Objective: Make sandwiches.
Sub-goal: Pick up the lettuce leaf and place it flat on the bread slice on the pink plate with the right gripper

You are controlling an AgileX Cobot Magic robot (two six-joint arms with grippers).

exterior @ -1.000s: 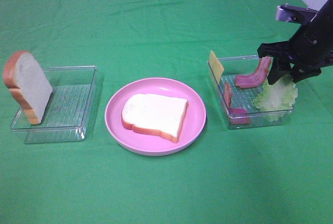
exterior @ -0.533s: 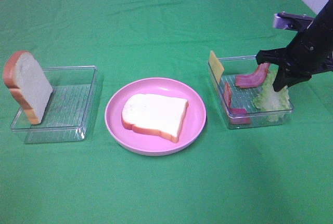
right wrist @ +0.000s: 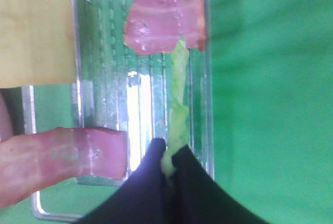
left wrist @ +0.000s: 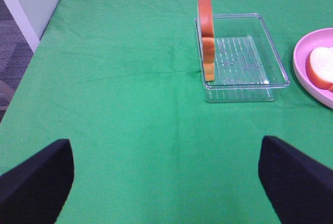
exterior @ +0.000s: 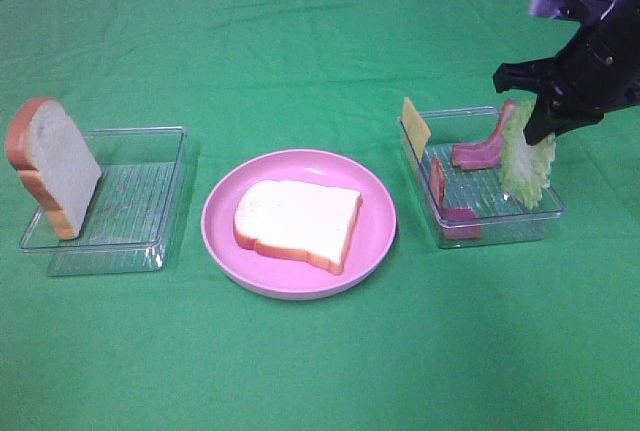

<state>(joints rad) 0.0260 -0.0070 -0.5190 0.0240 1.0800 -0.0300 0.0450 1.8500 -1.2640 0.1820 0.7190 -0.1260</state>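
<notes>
We take the round pink plate (exterior: 220, 223) as the reference point. The right pincer (exterior: 528, 121) is right of the plate and further back, above the far end of the clear tray (exterior: 500, 233) on that side. Its two dark fingertips are closed on the top edge of the lettuce leaf (exterior: 527, 163).

The leaf hangs straight down from the pincer, and its lower end is over the tray. We cannot tell whether the tip touches the tray floor. In the right wrist view the leaf (right wrist: 179, 107) appears edge-on as a thin, wavy, pale green strip running out from between the pinched fingertips.

Materials and shapes:
- The leaf is ruffled and matte.
- The tray is transparent ribbed plastic and rectangular, with low walls.
- A flat yellow cheese square (exterior: 415, 124) leans at the tray corner nearest the plate.
- Reddish-pink bacon strips (exterior: 484, 151), curved and glossy, lie in the tray.
- A white bread slice (exterior: 298, 221) with orange-brown crust lies flat on the plate.
- Left of the plate, a second bread slice (exterior: 55, 166) stands tilted against the far end of a second clear tray (exterior: 140, 206).

The left pincer (left wrist: 166, 180) is spread wide and holds nothing, over the green cloth tabletop (exterior: 300, 51).
</notes>
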